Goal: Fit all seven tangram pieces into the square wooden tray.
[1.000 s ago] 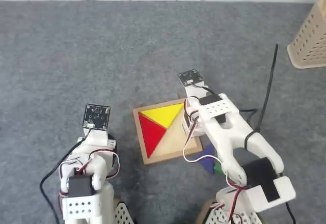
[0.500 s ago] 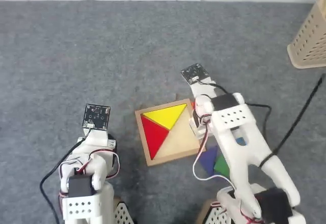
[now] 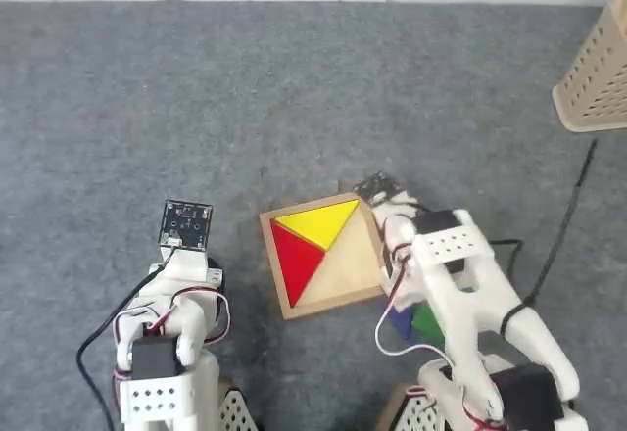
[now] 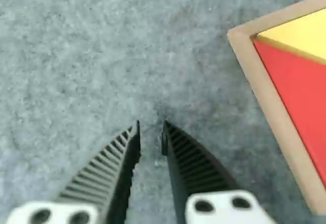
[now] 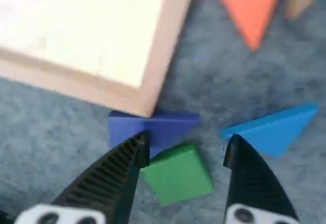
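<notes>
The square wooden tray [image 3: 268,228] lies mid-table with a yellow triangle [image 3: 315,221] and a red triangle [image 3: 293,261] in it; its other half is bare wood. My right gripper [image 5: 186,142] is open just beyond the tray's near right corner, above a green square [image 5: 177,173], a dark blue piece [image 5: 164,126] and a light blue triangle [image 5: 272,130]. An orange triangle [image 5: 248,3] lies beside the tray [image 5: 168,46]. My left gripper [image 4: 151,132] hovers over bare carpet left of the tray [image 4: 265,86], its fingers almost closed with nothing between them.
A beige slotted basket [image 3: 600,64] stands at the far right edge. A black cable [image 3: 566,225] trails across the carpet to the right of the right arm. Grey carpet spreads open behind and to the left of the tray.
The right arm has pulled back from the tray's right side toward its base, and its gripper now hangs over the loose pieces. The tray shifted slightly. The left arm has stayed still.
</notes>
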